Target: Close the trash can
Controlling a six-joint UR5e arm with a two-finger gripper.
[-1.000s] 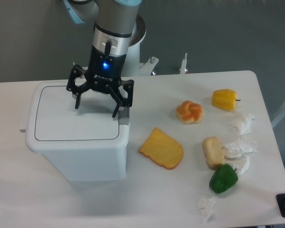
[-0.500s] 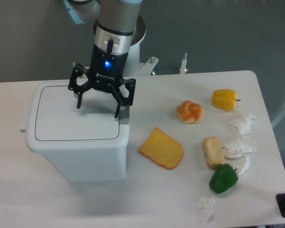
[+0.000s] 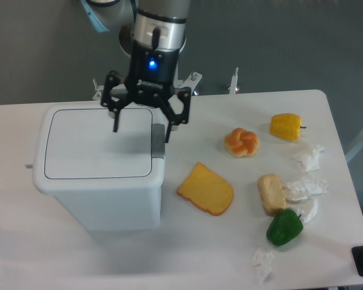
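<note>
the trash can point(image 3: 99, 181) stands at the left of the table point(image 3: 187, 254), its flat lid point(image 3: 96, 142) lying level in the rim, so the closing looks done or nearly so. the gripper point(image 3: 142, 127) hangs above the lid's far right corner, fingers spread apart and holding nothing, one over the lid and the other out past the grey latch tab point(image 3: 158, 141). whether the latch has caught cannot be told from here. to finish well, i would judge a light downward press close to the tab enough, straight down, without sliding sideways and shoving the bin. the orange slice point(image 3: 206, 189) and the bun point(image 3: 241, 142) to the right lie well apart from the can.
</note>
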